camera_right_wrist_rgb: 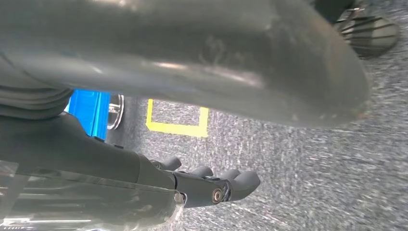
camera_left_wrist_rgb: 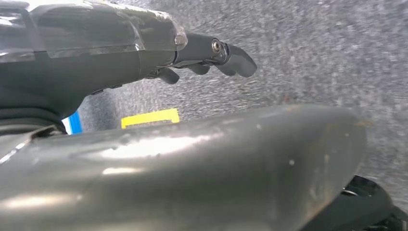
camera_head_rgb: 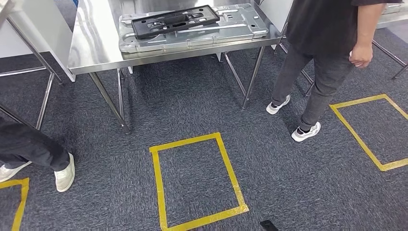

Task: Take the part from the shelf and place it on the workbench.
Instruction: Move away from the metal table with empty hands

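Grey carpet, steel surface (camera_head_rgb: 96,43) ahead already holding a black part (camera_head_rgb: 175,21), left hand (camera_left_wrist_rgb: 211,55) and right hand (camera_right_wrist_rgb: 211,185) hanging loose-fingered and empty, so I'd turn squarely to the shelf before reaching.

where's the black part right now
In the head view the black part lies flat on a silver metal panel on the steel workbench, upper centre, left of the standing person.

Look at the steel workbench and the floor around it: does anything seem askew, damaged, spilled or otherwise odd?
Nothing stands out as damaged or spilled. The black part lies flat on the silver panel on the workbench, turned slightly off the panel's long edges. The yellow tape rectangle on the carpet is intact. Both hands, left and right, hold nothing.
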Motion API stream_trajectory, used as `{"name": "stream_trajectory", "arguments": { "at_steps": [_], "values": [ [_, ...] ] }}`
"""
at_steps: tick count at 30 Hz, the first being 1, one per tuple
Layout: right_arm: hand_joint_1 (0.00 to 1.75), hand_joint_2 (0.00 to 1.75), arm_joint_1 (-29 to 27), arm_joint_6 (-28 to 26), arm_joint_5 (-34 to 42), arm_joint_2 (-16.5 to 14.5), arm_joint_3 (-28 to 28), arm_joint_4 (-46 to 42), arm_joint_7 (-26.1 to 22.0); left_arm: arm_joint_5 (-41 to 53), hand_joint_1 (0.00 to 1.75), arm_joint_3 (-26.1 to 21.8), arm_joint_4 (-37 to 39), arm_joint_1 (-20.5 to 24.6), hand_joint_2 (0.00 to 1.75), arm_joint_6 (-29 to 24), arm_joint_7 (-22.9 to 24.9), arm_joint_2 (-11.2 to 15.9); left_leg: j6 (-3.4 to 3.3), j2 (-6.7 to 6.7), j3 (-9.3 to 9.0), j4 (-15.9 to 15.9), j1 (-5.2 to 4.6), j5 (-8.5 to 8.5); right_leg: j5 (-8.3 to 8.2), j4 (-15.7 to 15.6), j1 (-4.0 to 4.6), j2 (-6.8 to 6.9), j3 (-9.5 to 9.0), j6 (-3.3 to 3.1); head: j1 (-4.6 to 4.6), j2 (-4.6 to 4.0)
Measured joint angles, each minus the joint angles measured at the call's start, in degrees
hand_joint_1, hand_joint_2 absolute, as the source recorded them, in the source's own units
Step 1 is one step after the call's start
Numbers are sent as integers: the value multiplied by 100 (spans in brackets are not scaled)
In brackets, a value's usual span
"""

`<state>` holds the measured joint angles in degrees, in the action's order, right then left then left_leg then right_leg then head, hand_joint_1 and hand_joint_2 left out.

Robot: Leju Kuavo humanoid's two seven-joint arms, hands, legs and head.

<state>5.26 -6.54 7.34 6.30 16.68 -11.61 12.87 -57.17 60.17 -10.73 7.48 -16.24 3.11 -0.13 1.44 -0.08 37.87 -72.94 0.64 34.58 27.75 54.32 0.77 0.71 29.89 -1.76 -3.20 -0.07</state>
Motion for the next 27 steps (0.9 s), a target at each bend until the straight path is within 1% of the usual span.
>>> {"name": "stream_trajectory", "arguments": {
  "at_steps": [1, 2, 3, 4, 5, 6, 7, 8, 9, 10, 12, 13, 14, 15, 16, 17, 18, 19, 20, 21, 22, 23, 24, 25, 27],
  "values": [
    [0, 44, -1, 0, -7, -4, 0, 0, -13, -1, 0, 1, 0, 1, 0, 0, 3, 1, -6, 5, -217, 219, 0, -164, -21, 69, -2, 0, 99, 13, 5, 0],
    [0, 87, -2, 0, -8, -8, 0, 0, -26, -1, 0, 1, 0, 6, 0, 0, 4, 3, -19, 10, -496, 567, -1, -253, -33, 147, -2, 0, 193, 29, 9, 0],
    [0, 131, -1, 0, -8, -11, 0, 0, -43, -1, 0, 1, 0, 12, 0, 0, 5, 5, -40, 13, -764, 942, -5, -267, -41, 232, 2, 0, 274, 49, 8, 0],
    [0, 175, 0, 0, -8, -15, 0, 0, -62, -1, 0, 0, 0, 17, 0, 0, 7, 8, -63, 13, -956, 1239, -10, -225, -53, 301, 6, 1, 334, 74, 2, 0],
    [0, 175, 0, 0, -8, -17, 0, 0, -86, -1, 0, 0, 0, 22, 0, 0, 8, 10, -83, 10, -1051, 1419, -18, -164, -74, 347, 9, 1, 379, 105, -2, 0],
    [0, 175, 0, 1, -7, -20, 1, 0, -114, -2, 0, 0, 0, 21, 0, 1, 9, 13, -112, 6, -1060, 1486, -25, -148, -105, 370, 8, 0, 406, 139, -9, 0],
    [0, 175, -4, 1, 1, -21, 2, 0, -140, -4, 0, 1, 0, 17, 0, 1, 10, 13, -151, 5, -1032, 1503, -17, -168, -126, 377, -1, -7, 431, 173, -8, 0],
    [0, 175, -9, 3, 14, -23, 3, 0, -164, -5, 0, 1, 1, 13, 0, 2, 11, 13, -192, 5, -1002, 1515, -8, -203, -94, 402, -9, -18, 457, 212, 0, 0],
    [0, 175, -17, 6, 28, -24, 5, 1, -182, -7, 0, 1, 1, 10, 0, 2, 13, 13, -241, 7, -961, 1527, 3, -252, 43, 511, -20, -29, 494, 257, -12, 0],
    [0, 175, -23, 8, 43, -22, 6, 2, -194, -8, 0, 1, 1, 9, 0, 2, 14, 12, -280, 9, -911, 1535, 14, -303, 267, 715, -37, -40, 546, 302, -27, 0],
    [0, 175, -24, 11, 60, -25, 7, 4, -205, -10, 0, 1, 0, 8, 0, 2, 16, 13, -309, 9, -791, 1532, 10, -400, 795, 1357, -71, -45, 652, 376, -79, 0],
    [0, 175, -21, 10, 68, -31, 8, 4, -208, -14, 0, 1, 0, 7, 0, 1, 17, 13, -309, 11, -728, 1530, 8, -447, 932, 1644, -87, -45, 674, 394, -96, 0],
    [0, 175, -19, 10, 75, -36, 9, 4, -210, -19, 0, 1, 0, 5, 0, 1, 15, 13, -300, 14, -663, 1528, 5, -494, 944, 1800, -99, -44, 641, 400, -109, 0],
    [0, 175, -19, 9, 82, -41, 10, 4, -212, -25, 0, 1, 0, 4, 0, 1, 11, 13, -291, 17, -600, 1528, 2, -539, 839, 1762, -106, -45, 530, 394, -125, 0],
    [0, 175, -18, 7, 87, -44, 11, 4, -213, -31, 0, 0, 0, 4, 0, 1, 7, 13, -278, 20, -547, 1527, -1, -584, 664, 1514, -110, -45, 335, 377, -143, 0],
    [0, 175, -16, 5, 89, -43, 11, 4, -214, -35, 0, -1, 0, 5, 0, 1, 4, 12, -264, 23, -506, 1527, -3, -623, 498, 1114, -109, -49, 75, 349, -166, 0],
    [0, 175, -12, 3, 90, -42, 11, 4, -215, -38, 0, -1, 0, 6, 0, 0, 3, 8, -242, 28, -471, 1525, -8, -660, 406, 676, -99, -58, -185, 315, -186, 0],
    [0, 175, -7, 2, 90, -41, 11, 4, -215, -40, 0, -2, 0, 8, 0, 0, 2, 5, -214, 37, -440, 1526, -10, -698, 375, 326, -85, -67, -377, 282, -200, 0],
    [0, 175, -4, 1, 89, -40, 12, 4, -216, -40, 0, -2, 0, 9, 0, 0, 5, 1, -181, 47, -413, 1528, -8, -735, 387, 108, -68, -75, -482, 255, -210, 0],
    [0, 175, -2, -1, 89, -39, 12, 4, -216, -41, 0, -1, 0, 10, 0, 1, 12, -2, -144, 57, -388, 1532, -6, -774, 413, 16, -51, -79, -505, 234, -215, 0],
    [0, 131, -3, -1, 91, -39, 12, 5, -216, -42, 0, -1, 0, 8, 0, 1, 20, -3, -109, 64, -372, 1537, -5, -805, 402, -19, -46, -77, -488, 207, -220, 0],
    [0, 87, -6, -2, 94, -39, 12, 5, -216, -42, 0, 0, 0, 6, 0, 2, 27, -3, -80, 63, -349, 1514, -5, -791, 375, -52, -49, -63, -480, 173, -219, 0],
    [0, 44, -10, -2, 104, -40, 11, 6, -220, -43, 0, 0, 0, 6, 0, 2, 31, -3, -57, 52, -304, 1421, -9, -704, 343, -85, -57, -57, -469, 132, -200, 0],
    [0, 0, -13, -2, 122, -42, 11, 7, -226, -45, 0, -1, 0, 7, 0, 2, 30, -3, -39, 35, -216, 1214, -12, -538, 303, -108, -66, -54, -453, 90, -161, 0],
    [0, 0, -18, 2, 182, -44, 11, 10, -246, -52, 0, -2, 0, 5, 0, 2, 26, -2, -14, 4, 59, 509, -12, -91, 253, -96, -59, -76, -389, 40, -61, 0]
  ]
}}
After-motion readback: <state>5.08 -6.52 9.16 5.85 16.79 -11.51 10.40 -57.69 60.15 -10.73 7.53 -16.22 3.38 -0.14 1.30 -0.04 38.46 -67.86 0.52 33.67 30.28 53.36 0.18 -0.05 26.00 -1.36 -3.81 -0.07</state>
